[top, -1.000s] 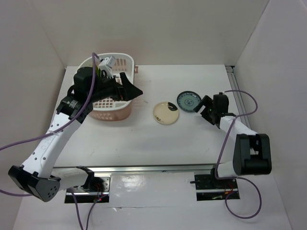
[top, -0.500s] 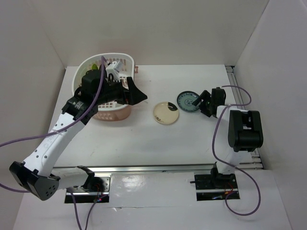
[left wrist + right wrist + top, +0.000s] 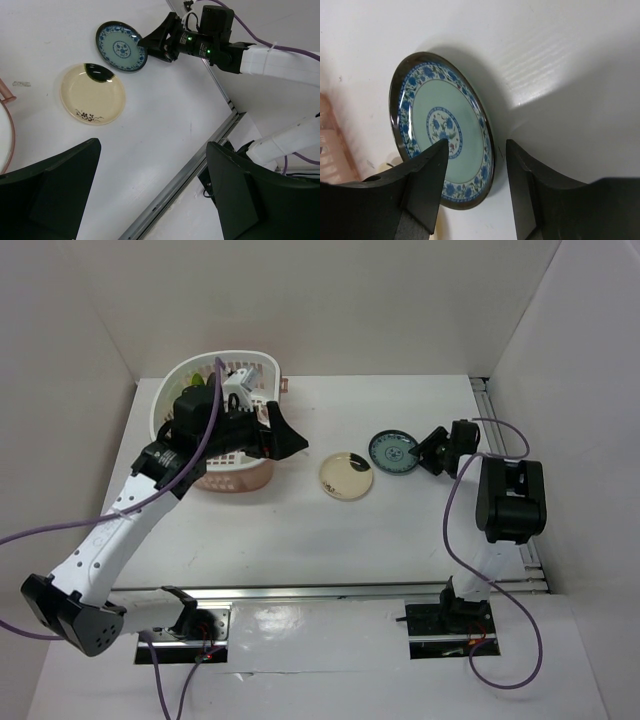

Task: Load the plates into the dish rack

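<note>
The dark teal-blue patterned plate (image 3: 392,452) (image 3: 442,130) (image 3: 121,46) lies flat on the white table. My right gripper (image 3: 426,452) (image 3: 476,175) straddles its right rim, open. One finger hangs over the plate's inside and the other stands outside on the table side, neither visibly touching. The cream plate (image 3: 346,475) (image 3: 93,93) with a dark smudge lies just to the left. The pink dish rack (image 3: 262,472) stands at the back left, with a sliver of green (image 3: 203,382) inside. My left gripper (image 3: 285,437) (image 3: 150,200) hovers wide open and empty by the rack's right side.
A metal rail (image 3: 330,590) (image 3: 175,185) runs along the table's near edge and another (image 3: 482,390) along the right edge. White walls close in at the back and both sides. Purple cables (image 3: 490,430) loop off both arms.
My right gripper has moved back and down at the blue plate's rim and its jaws have narrowed. The right arm's elbow has swung back. The left arm has shifted slightly over the rack.
</note>
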Controlling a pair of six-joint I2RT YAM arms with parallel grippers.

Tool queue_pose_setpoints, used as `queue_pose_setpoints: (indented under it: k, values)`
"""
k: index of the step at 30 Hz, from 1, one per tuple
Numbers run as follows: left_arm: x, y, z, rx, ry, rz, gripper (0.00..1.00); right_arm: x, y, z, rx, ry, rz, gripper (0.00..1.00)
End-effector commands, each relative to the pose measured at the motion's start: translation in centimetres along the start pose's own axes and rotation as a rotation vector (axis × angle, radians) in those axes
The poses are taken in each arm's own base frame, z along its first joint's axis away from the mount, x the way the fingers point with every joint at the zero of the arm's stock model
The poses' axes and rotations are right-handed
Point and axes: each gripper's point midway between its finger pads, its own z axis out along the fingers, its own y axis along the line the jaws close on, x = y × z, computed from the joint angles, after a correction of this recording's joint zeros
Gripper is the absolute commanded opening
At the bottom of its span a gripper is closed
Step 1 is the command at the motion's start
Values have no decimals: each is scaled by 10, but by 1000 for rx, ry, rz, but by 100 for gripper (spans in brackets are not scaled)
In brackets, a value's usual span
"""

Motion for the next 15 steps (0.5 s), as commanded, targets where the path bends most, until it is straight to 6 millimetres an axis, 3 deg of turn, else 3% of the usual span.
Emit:
queue_pose_setpoints:
  k: [1,8,9,10,11,14,15]
  values:
    - [-16,-12,-1,34,-39,44,100,33,-43,9,145,111,33,57]
    - [-15,-9,2,30,-31,50,100,39,-52,15,187,145,45,39]
    - [-18,-11,0,34,-39,53,100,41,-56,13,209,151,58,29]
    - [-18,-11,0,34,-39,53,100,39,-54,13,210,151,59,27]
    - [-17,-7,4,21,-36,50,100,39,-63,15,239,156,69,16]
    - [-17,-7,4,20,-36,59,100,36,-64,16,261,159,71,9]
    - [-16,-5,6,17,-29,55,100,36,-68,16,283,162,72,0]
